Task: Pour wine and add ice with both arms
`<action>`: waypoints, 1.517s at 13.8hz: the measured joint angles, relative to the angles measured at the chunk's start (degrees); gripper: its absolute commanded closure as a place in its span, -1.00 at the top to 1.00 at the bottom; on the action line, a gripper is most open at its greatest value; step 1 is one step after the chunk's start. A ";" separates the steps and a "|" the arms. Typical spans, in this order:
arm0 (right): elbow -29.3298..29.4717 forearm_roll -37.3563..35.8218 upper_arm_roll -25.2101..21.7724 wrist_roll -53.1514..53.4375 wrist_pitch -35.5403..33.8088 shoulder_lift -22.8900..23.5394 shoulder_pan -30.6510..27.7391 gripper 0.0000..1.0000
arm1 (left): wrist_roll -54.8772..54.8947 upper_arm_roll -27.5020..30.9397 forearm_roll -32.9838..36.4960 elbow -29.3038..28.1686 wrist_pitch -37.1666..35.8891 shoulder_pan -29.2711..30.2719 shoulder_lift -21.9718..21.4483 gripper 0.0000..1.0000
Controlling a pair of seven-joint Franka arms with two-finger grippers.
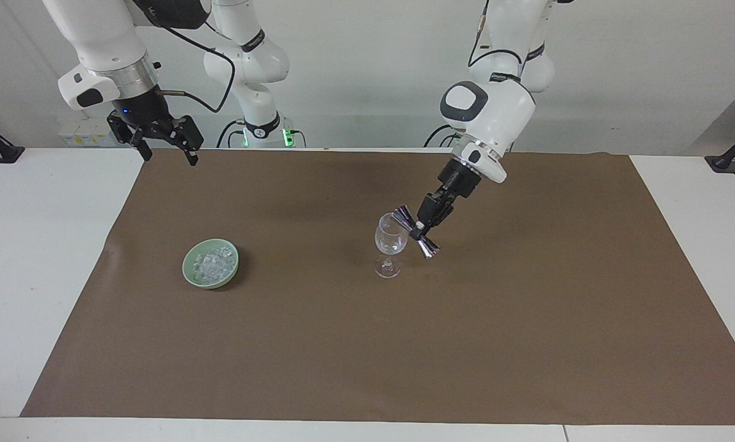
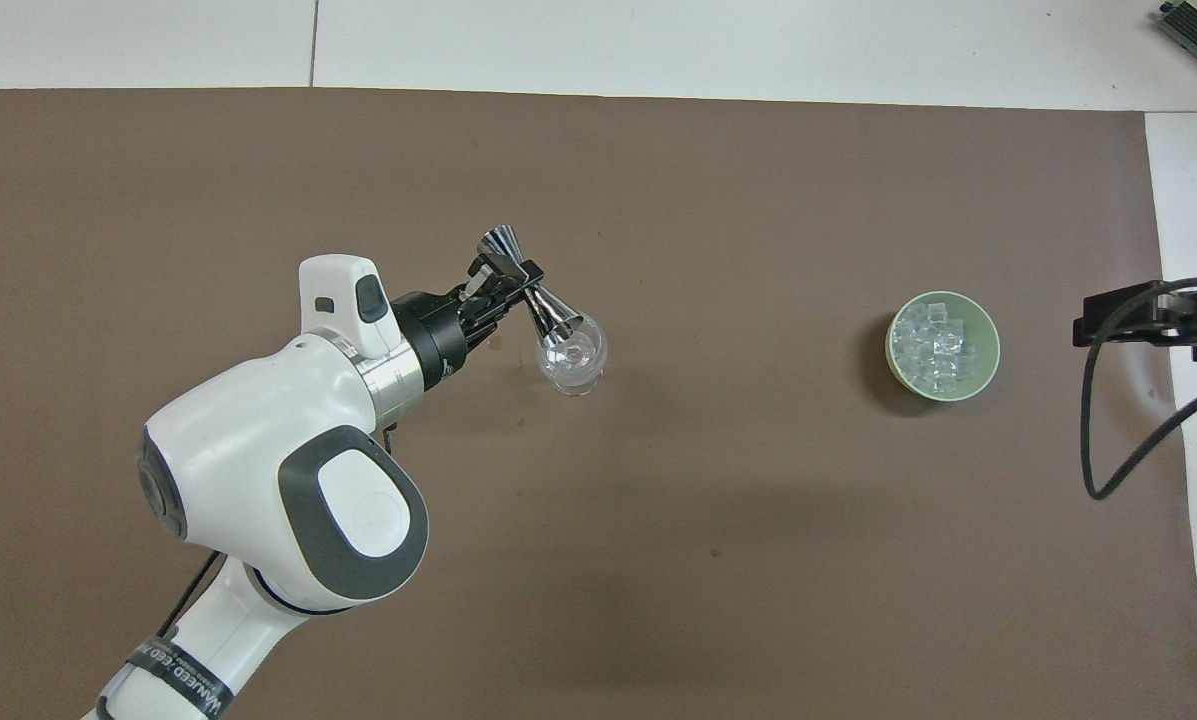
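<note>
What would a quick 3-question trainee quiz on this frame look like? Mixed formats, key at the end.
1. True or false: the left gripper is shut on the metal jigger, tipped at the rim of the wine glass.
2. Where is the ice? A) in the glass B) in the green bowl C) loose on the brown mat
3. Fill in: the right gripper waits, open, above the mat's edge at the ____ arm's end of the table.

Key: 1 true; 2 B; 3 right.
</note>
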 measured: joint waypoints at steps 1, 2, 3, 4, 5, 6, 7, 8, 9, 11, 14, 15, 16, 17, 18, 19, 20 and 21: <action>0.00 0.00 0.00 0.00 0.00 0.00 0.00 1.00 | 0.00 -0.02 0.16 0.01 0.13 -0.30 0.00 -1.00; -0.02 0.00 0.00 0.00 0.02 0.00 0.00 1.00 | 0.01 -0.02 0.81 0.07 0.17 -0.37 0.00 -1.00; -0.07 0.00 0.00 0.00 0.05 0.00 0.00 1.00 | 0.01 -0.01 1.71 0.21 0.18 -0.37 0.00 -1.00; -0.12 0.00 0.00 0.00 0.07 0.00 0.00 1.00 | 0.01 -0.01 2.48 0.31 0.18 -0.37 0.00 -1.00; -0.17 0.00 0.00 0.00 0.11 0.00 0.00 1.00 | 0.01 0.01 3.62 0.33 0.18 -0.37 0.01 -1.00; -0.21 0.00 0.00 0.00 0.14 0.00 0.00 1.00 | 0.01 0.02 4.62 0.39 0.19 -0.37 0.01 -1.00; -0.24 0.00 0.00 0.00 0.16 -0.01 0.00 1.00 | 0.01 0.03 5.23 0.50 0.19 -0.37 0.01 -1.00; -0.25 0.00 0.00 0.00 0.19 -0.01 0.00 1.00 | 0.01 0.03 5.47 0.62 0.19 -0.37 0.01 -1.00; -0.26 0.00 0.00 0.00 0.22 -0.01 0.00 1.00 | 0.01 0.03 5.70 0.70 0.19 -0.37 0.01 -1.00; -0.28 0.00 0.00 0.00 0.25 -0.02 0.00 1.00 | 0.02 0.03 7.01 0.78 0.20 -0.37 0.01 -1.00; -0.30 0.00 0.00 0.00 0.27 -0.03 0.00 1.00 | 0.02 0.03 9.46 0.82 0.26 -0.37 0.03 -1.00; -0.31 0.00 0.00 0.00 0.27 -0.04 0.00 1.00 | 0.02 0.04 9.90 0.87 0.44 -0.37 0.08 -1.00; -0.31 0.00 0.00 0.00 0.28 -0.04 0.00 1.00 | 0.02 0.04 10.08 0.90 0.84 -0.37 0.12 -1.00; -0.32 0.00 0.00 0.00 0.28 -0.05 0.00 1.00 | 0.03 0.04 10.18 0.91 1.33 -0.37 0.17 -1.00; -0.32 0.00 0.00 0.00 0.28 -0.05 0.00 1.00 | 0.16 0.03 10.25 0.91 2.08 -0.37 0.23 -1.00; -0.33 0.00 0.00 0.00 0.28 -0.06 0.00 1.00 | 0.58 0.02 10.30 0.92 2.76 -0.41 0.27 -1.00; -0.33 0.00 0.00 0.00 0.28 -0.06 0.00 1.00 | 1.08 0.01 10.33 0.93 3.29 -0.53 0.29 -1.00; -0.33 0.00 0.00 0.00 0.28 -0.07 0.00 1.00 | 1.37 0.01 10.33 0.93 3.68 -0.71 0.31 -1.00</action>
